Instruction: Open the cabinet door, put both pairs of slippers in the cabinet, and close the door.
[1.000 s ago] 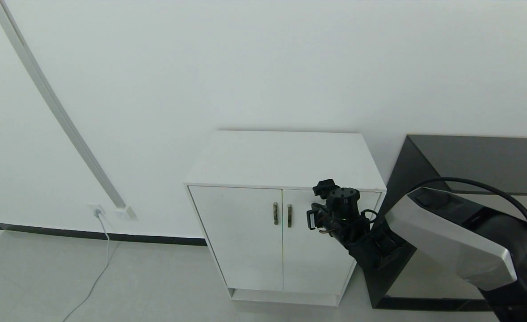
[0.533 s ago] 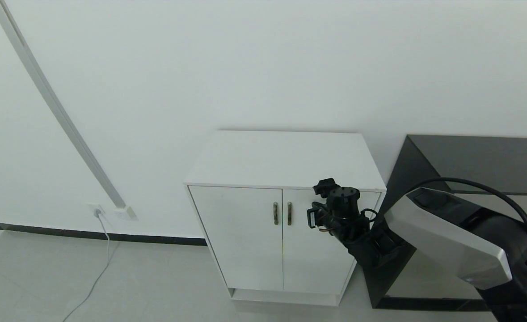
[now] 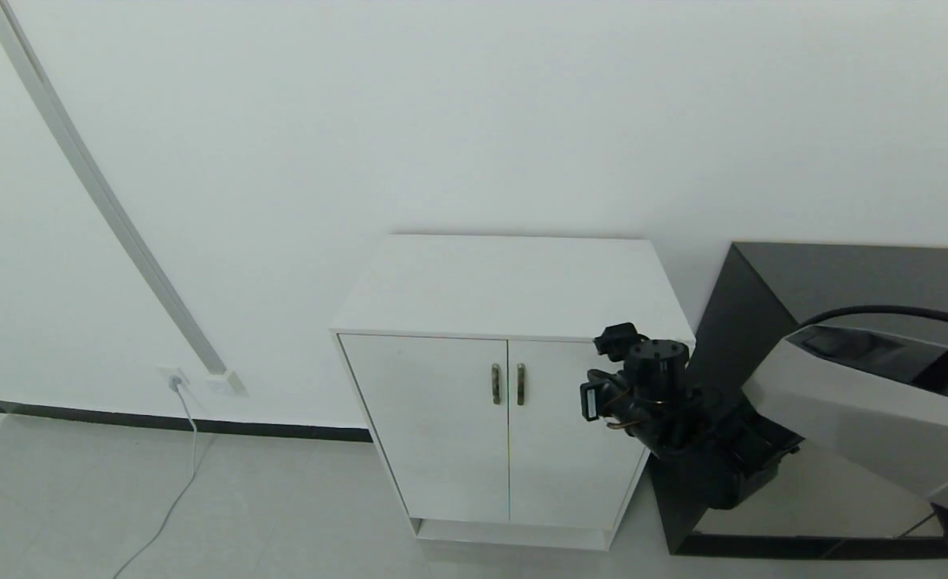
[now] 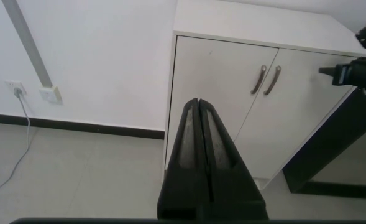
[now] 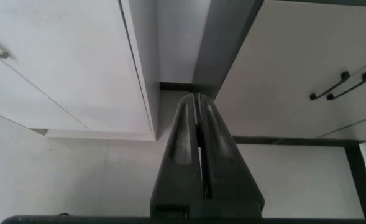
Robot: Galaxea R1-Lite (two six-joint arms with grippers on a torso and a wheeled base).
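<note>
The white cabinet (image 3: 506, 289) stands against the wall with both doors closed. Its two metal handles (image 3: 507, 384) sit side by side at the centre seam. My right arm (image 3: 650, 394) hangs in front of the right door's outer edge, right of the handles. In the right wrist view my right gripper (image 5: 198, 99) is shut and holds nothing. It points at the gap between the white cabinet (image 5: 58, 68) and the dark unit beside it. My left gripper (image 4: 198, 104) is also shut and holds nothing. It sits back from the left door (image 4: 214, 93), short of the handles (image 4: 266, 79).
A dark low unit (image 3: 843, 281) adjoins the cabinet's right side; its pale doors have black handles (image 5: 339, 87). A wall socket (image 3: 172, 376) with a grey cable (image 3: 176, 490) trailing over the floor lies to the left. Open tiled floor (image 3: 264, 515) stretches before the cabinet.
My right arm has swung to the right and slightly down, away from the handles toward the cabinet's right edge. The doors stay closed.
</note>
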